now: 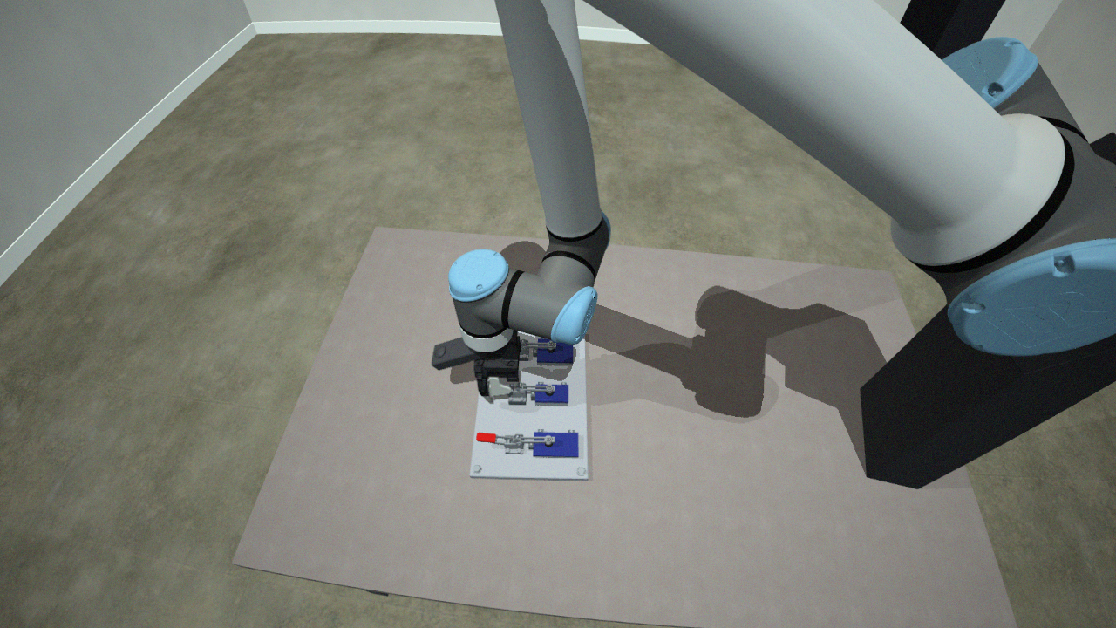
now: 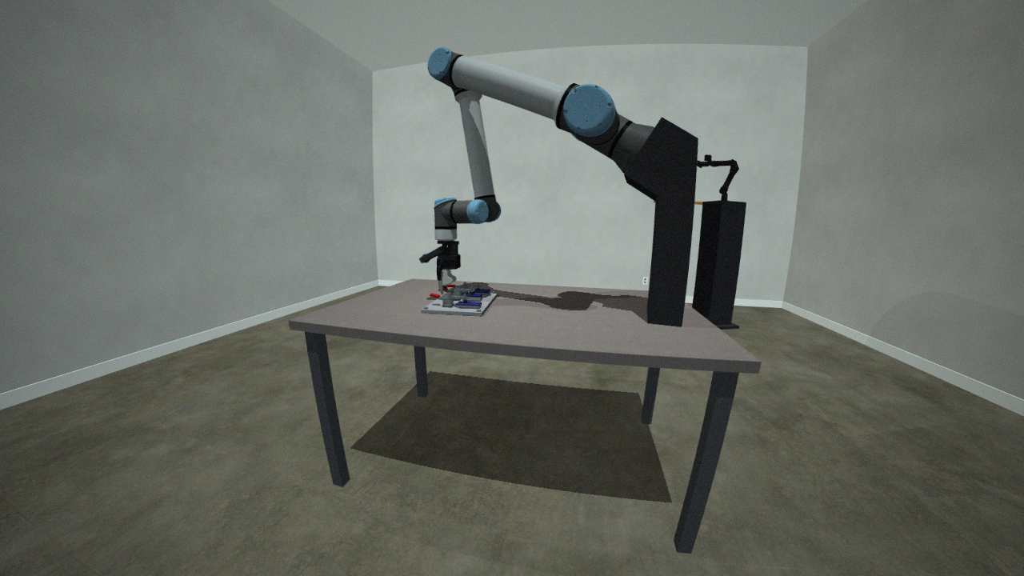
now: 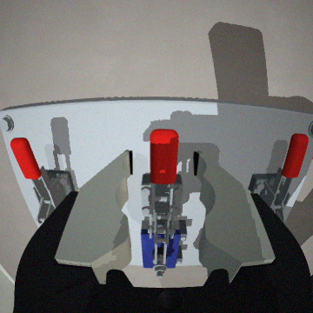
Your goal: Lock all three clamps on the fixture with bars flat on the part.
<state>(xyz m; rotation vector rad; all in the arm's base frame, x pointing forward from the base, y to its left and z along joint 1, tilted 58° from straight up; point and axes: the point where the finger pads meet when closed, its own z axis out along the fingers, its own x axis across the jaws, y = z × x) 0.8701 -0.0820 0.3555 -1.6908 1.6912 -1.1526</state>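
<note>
Set on a grey-brown tabletop [image 1: 350,508] [image 2: 515,340] [image 3: 87,52]: a pale, flat rectangular fixture plate [image 1: 530,466] [image 2: 450,310] [image 3: 97,126] with bolts at visible corners. Standing well apart from plate, by the table's other end: a black angular pedestal [image 1: 936,406] [image 2: 670,243]. Beyond, a second black pillar [image 2: 719,265], topped by a thin black arm [image 2: 730,175]. Above the plate, wrist joints with light-blue caps [image 1: 478,275] [image 2: 478,211], partly covering the far clamp in top view. Cast across table and plate: dark arm shadows.

Gripper [image 1: 498,388] [image 2: 445,288] [image 3: 163,152]: partly open, modest gap, holding nothing. In wrist view, centred between the separated fingers: middle red handle [image 3: 164,156], with space at both sides. To either side, outside the fingers: near clamp's red handle [image 1: 486,438] [image 3: 26,157] and far clamp's red handle [image 3: 296,155]. In top view, middle handle hidden by gripper.

Handles rounded, smooth, red; linkages grey, metallic-looking. Fingers pale grey, with scalloped inner edges and black tip inserts. Under the clamp bars, blue rectangular blocks: near block [image 1: 555,445], middle block [image 1: 552,392] [image 3: 148,252], far block [image 1: 555,351]. Bars reaching over blocks; cannot tell whether locked.
</note>
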